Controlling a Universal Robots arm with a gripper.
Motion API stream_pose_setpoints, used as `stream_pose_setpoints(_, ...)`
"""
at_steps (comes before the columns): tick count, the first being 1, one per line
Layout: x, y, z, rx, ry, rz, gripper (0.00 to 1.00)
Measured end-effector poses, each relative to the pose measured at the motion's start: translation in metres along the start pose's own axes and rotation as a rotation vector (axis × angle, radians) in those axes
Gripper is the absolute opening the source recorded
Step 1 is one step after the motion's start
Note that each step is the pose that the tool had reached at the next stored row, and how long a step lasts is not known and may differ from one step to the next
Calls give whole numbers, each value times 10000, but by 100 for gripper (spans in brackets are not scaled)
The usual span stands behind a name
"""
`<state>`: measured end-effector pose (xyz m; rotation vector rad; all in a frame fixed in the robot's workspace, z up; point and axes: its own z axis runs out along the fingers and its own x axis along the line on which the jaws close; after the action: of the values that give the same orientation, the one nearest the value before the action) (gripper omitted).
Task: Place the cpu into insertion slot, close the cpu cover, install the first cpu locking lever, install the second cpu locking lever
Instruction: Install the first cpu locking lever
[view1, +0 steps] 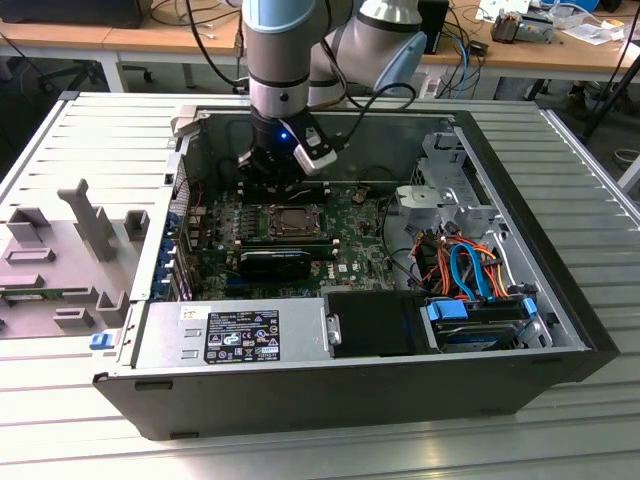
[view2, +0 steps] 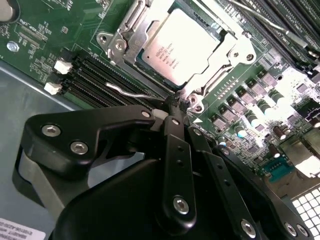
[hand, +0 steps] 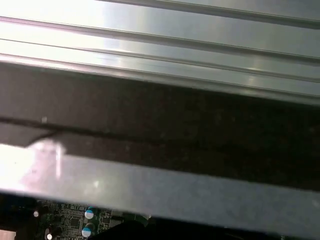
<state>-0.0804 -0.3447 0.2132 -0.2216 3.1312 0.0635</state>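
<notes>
The arm (view1: 285, 60) points straight down, pincer (view2: 172, 107) fingers pressed together.

Dull silver metal cpu (view2: 182, 42); matt black end effector (view2: 172, 107)

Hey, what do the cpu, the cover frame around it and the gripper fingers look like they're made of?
The cpu: its top looks like dull silver-grey metal, matte, with faint print. The cpu cover: probably thin stamped steel, bright with glare on its edges. The gripper fingers: black, matte, held by silver screws; anodised metal or hard plastic, hard to say.
</notes>
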Motion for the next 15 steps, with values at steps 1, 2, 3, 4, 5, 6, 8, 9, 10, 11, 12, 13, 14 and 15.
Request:
stream_pose_setpoints(1,-19,-6,1,-1,3,2,11)
stream_pose_setpoints(2,-34,-11,2,-3,6,2,11)
stream_pose_setpoints(3,-47,-15,2,-4,8,2,11)
stream_pose_setpoints(4,-62,-19,2,-4,13,2,11)
stream_pose_setpoints(5,-79,-24,2,-4,18,2,11)
stream_pose_setpoints(6,-103,-30,3,-5,26,1,11)
stream_pose_setpoints(8,-130,-36,5,-6,34,3,11)
stream_pose_setpoints(9,-138,-38,7,-7,36,2,11)
stream_pose_setpoints(10,-149,-39,9,-7,40,3,11)
stream_pose_setpoints(11,-159,-41,12,-7,45,3,11)
stream_pose_setpoints(12,-170,-44,17,-8,48,3,11)
stream_pose_setpoints(13,-179,-46,23,-8,52,2,11)
stream_pose_setpoints(14,-187,-47,29,-8,55,3,11)
stream_pose_setpoints(15,-195,-49,36,-9,57,3,11)
